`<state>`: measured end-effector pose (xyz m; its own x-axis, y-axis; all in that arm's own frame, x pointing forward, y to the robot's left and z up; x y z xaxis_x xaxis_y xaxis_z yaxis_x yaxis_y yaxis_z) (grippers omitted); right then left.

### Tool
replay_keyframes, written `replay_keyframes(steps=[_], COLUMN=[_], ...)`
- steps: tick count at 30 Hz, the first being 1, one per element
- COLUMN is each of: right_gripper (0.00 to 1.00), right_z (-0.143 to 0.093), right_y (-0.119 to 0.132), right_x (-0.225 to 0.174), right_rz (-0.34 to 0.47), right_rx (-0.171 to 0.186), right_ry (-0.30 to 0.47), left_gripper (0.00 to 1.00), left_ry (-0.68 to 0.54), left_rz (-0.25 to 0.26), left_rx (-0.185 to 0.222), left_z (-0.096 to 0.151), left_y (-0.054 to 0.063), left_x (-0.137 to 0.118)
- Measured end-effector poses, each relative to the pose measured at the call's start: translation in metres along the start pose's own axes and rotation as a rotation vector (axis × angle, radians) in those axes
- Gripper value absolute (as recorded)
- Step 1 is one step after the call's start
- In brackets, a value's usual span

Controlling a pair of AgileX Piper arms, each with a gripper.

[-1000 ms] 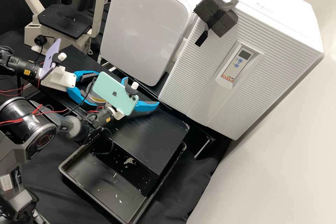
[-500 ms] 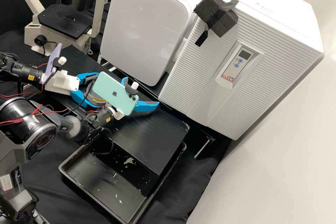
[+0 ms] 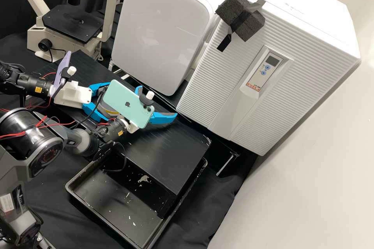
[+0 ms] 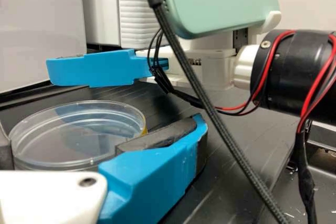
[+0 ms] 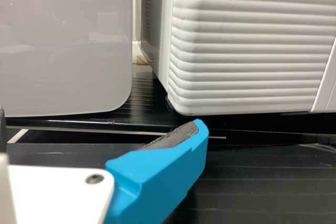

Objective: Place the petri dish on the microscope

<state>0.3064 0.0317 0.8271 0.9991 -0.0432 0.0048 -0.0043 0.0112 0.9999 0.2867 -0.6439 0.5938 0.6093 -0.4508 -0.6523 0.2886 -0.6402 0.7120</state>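
My left gripper [image 3: 106, 101], on the arm with the purple phone, stands open around the petri dish [image 3: 104, 109], low over the black bench top. In the left wrist view the clear, round petri dish [image 4: 79, 129] lies flat between the fingers of the left gripper [image 4: 105, 142]; whether both pads touch its rim I cannot tell. Beside it, partly behind the mint phone, my right gripper [image 3: 157, 103] is open. In the right wrist view nothing lies between the right gripper's [image 5: 102, 129] fingers. The cream microscope [image 3: 72, 23] with its black stage stands at the back left.
Two white cabinets, a smooth one [image 3: 163, 27] and a ribbed one [image 3: 218, 85], border the bench behind the grippers. A black tray [image 3: 117, 218] with pale scraps is in front. The mint phone [image 3: 128, 105] and a dark cable [image 4: 205, 98] are close to the left gripper.
In the high view the left gripper's white body and purple phone have shifted right and slightly down, closer to the petri dish. The right arm has kept still.
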Motion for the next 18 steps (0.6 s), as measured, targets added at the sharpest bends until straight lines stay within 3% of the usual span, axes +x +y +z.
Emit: replay_keyframes(steps=[3,4,18], right_gripper=[1.00,1.00,1.00], right_z=[0.0000,0.0000,0.0000], right_y=[0.0000,0.0000,0.0000], right_x=[0.0000,0.0000,0.0000], right_rz=[0.000,0.000,0.000], right_rx=[0.000,0.000,0.000], right_ry=[0.000,0.000,0.000], left_gripper=[1.00,0.00,0.00], left_ry=[-0.001,0.000,-0.011], left_rz=[0.002,0.002,0.036], left_rx=[0.002,0.003,0.018], left_z=[0.0000,-0.0003,-0.0014], left_y=[-0.0003,-0.0010,-0.0051], left_x=[0.0002,0.0005,-0.0022])
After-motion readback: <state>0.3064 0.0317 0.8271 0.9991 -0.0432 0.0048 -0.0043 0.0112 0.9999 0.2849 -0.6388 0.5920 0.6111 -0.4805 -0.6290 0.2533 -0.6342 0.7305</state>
